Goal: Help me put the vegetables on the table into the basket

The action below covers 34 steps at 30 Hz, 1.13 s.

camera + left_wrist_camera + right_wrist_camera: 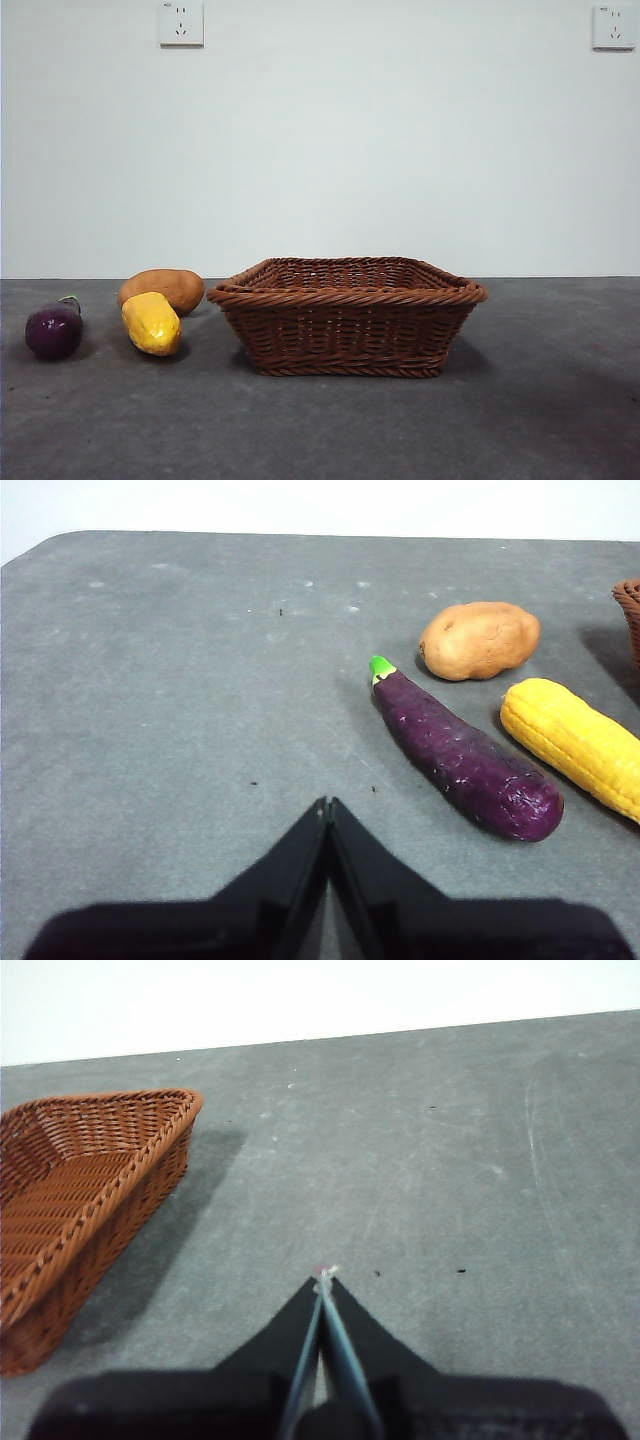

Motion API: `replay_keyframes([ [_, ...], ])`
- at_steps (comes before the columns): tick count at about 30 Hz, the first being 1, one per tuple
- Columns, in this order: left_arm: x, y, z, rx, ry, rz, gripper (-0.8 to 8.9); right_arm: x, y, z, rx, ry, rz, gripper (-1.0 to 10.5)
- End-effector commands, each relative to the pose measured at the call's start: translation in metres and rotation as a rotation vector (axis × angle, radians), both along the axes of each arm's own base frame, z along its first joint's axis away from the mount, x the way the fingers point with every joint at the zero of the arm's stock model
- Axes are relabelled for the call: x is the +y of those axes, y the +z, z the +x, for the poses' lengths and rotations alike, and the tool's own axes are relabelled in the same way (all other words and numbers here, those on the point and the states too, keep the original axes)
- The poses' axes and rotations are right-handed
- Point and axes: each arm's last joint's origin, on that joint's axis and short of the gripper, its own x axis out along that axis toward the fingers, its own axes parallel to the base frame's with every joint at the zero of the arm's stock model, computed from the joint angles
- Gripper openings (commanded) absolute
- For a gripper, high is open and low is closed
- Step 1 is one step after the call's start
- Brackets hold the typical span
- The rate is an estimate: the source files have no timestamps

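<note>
Vegetables all sit on the table (540, 400), at 9 o'clock of the empty basket (346, 296): eggplant (465, 759) left of the corn (575, 742), potato (480, 639) behind. We judge them light, firm, smooth, rolling; grip the eggplant mid-body, across its width. Left gripper (326, 804) and right gripper (324, 1276) both hang clear, jaws pressed together.
</note>
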Motion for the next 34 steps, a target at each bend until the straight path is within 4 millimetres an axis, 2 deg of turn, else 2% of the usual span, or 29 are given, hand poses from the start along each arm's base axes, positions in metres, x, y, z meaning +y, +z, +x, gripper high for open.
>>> replay_keyframes([
  [1, 0.000, -0.002, 0.000, -0.005, 0.009, -0.037, -0.04, 0.000, -0.002, 0.000, 0.011, -0.007, 0.067, 0.0],
  [5, -0.001, 0.003, 0.000, -0.007, -0.023, -0.068, -0.07, 0.000, 0.001, 0.000, 0.010, -0.022, 0.148, -0.1],
  [9, -0.003, 0.020, -0.003, -0.007, -0.063, -0.095, -0.08, 0.001, 0.015, -0.002, -0.021, -0.006, 0.203, -0.1],
  [17, -0.004, 0.066, -0.009, 0.004, -0.062, -0.182, -0.08, 0.003, 0.067, -0.016, -0.076, 0.014, 0.221, -0.1],
  [28, -0.008, 0.140, -0.014, 0.083, -0.187, -0.219, -0.07, 0.006, 0.139, -0.025, 0.146, 0.117, 0.124, -0.1],
  [34, -0.012, 0.169, -0.021, 0.135, -0.255, -0.199, -0.07, 0.007, 0.171, -0.022, 0.247, 0.171, 0.106, -0.1],
])
